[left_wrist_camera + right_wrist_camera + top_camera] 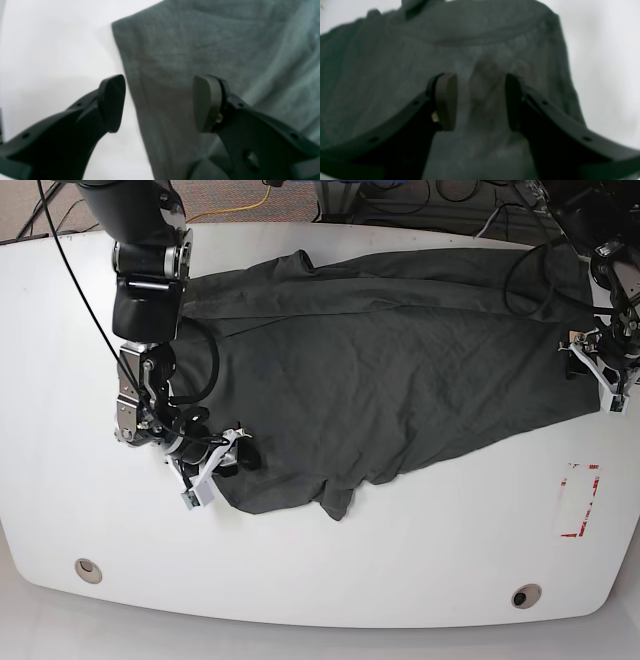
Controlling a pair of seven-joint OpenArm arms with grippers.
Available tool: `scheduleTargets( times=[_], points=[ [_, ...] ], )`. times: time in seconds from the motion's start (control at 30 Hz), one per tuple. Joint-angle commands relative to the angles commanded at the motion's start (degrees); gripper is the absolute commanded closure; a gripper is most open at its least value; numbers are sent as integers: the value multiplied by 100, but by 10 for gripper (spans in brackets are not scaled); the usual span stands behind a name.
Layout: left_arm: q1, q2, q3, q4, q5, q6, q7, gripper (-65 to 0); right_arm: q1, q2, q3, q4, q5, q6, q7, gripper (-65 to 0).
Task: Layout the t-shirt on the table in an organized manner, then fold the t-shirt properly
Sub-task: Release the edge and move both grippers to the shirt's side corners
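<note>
**Fig. — Both grippers at opposite ends of the shirt: risks and positions**

Risks (judgement only):
- Likely to pinch more than one layer at the left end, w/ right gripper straddling a raised wrinkle; cause: cloth bunched, layers not separable from the blurred wrist view. Could drag the whole body instead of spreading one edge.
- Likely to miss or catch only a sliver at the right end, w/ left gripper set astride the cloth edge, one pad over bare table, other pad over fabric. Cause: edge lying thin and flat, little to bite.
- Possible uneven pull if only one side catches: skewed layout, new folds near the rumpled near-left corner.
- Possible snag of loose cables on the left-side arm against cloth; cannot tell clearance.

Positions:
- T-shirt spread wide across far-centre of the table, wrinkled, lower edge uneven, one corner drooping toward the near side.
- Right gripper: spread apart, nothing pinched, at the near-left corner of the shirt, cloth ridge between the pads; contact w/ cloth not resolvable.
- Left gripper: spread apart, empty, at the right end of the shirt, hem running between the pads.
- Red tape mark near-right, apart from the shirt.
- Layout step not yet finished; folding not begun.
</note>
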Motion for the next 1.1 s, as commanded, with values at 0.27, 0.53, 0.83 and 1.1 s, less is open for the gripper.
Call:
scheduleTargets(
  times=[0.27,0.53,0.83,1.1],
  points=[
    [-387,-158,431,-1081,0,171,-413,-379,132,193,-510,-905,0,0,879,-82],
    [-818,-202,976,-1653,378,154,-580,-379,0,527,-501,-1231,0,0,1187,-79],
    [-1187,-185,1468,-1820,404,154,-580,-379,-273,1055,-431,-1240,53,0,1345,-79],
    [-1424,0,1732,-1820,413,145,-571,-379,-466,1363,62,-1240,9,0,1345,-79]
  ],
)
